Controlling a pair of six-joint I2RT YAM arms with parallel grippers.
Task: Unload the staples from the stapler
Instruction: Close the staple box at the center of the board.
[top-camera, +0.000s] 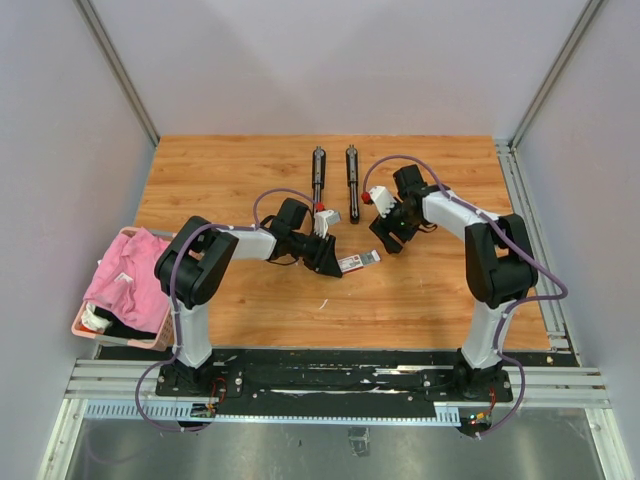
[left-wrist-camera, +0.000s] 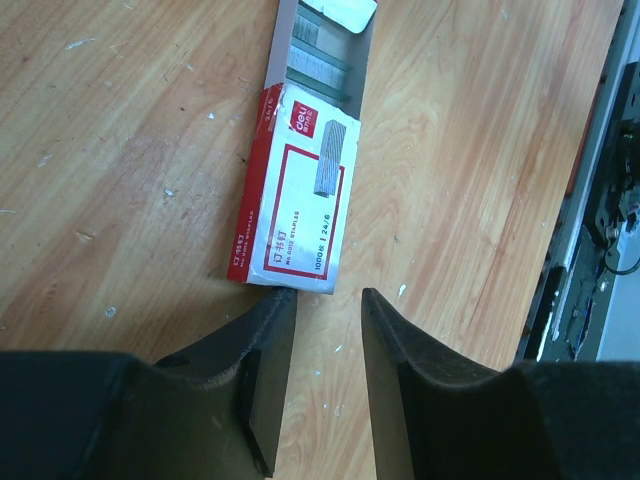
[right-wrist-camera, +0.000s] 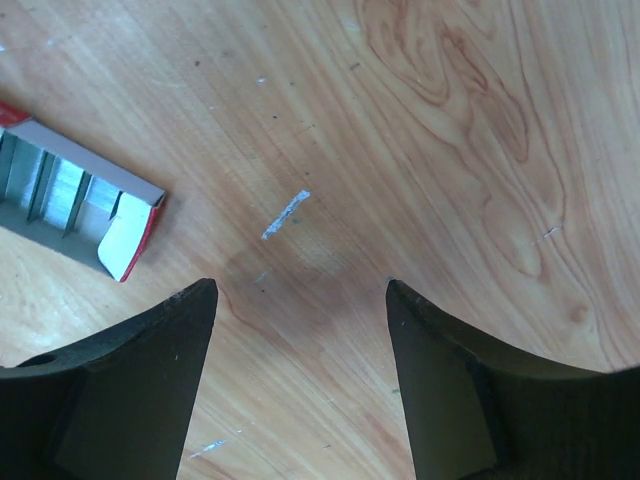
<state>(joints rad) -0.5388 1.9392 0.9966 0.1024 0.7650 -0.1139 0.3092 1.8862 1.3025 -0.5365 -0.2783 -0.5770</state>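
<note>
Two long black stapler bodies (top-camera: 318, 176) (top-camera: 352, 181) lie side by side at the far middle of the table. My left gripper (top-camera: 330, 262) (left-wrist-camera: 328, 292) is open and empty, its tips just short of a red-and-white staple box (left-wrist-camera: 295, 190) (top-camera: 360, 261) lying flat. The box's far end is open with grey staple strips (left-wrist-camera: 322, 68) inside. My right gripper (top-camera: 388, 240) (right-wrist-camera: 300, 283) is open and empty over bare wood, right of the box's open end (right-wrist-camera: 85, 205). A tiny silvery sliver (right-wrist-camera: 285, 215) lies on the wood ahead of it; I cannot tell if it is a staple.
A pink basket (top-camera: 82, 318) with pink cloth (top-camera: 130, 275) stands at the table's left edge. Grey walls close in the back and sides. A metal rail (top-camera: 530, 230) runs along the right edge.
</note>
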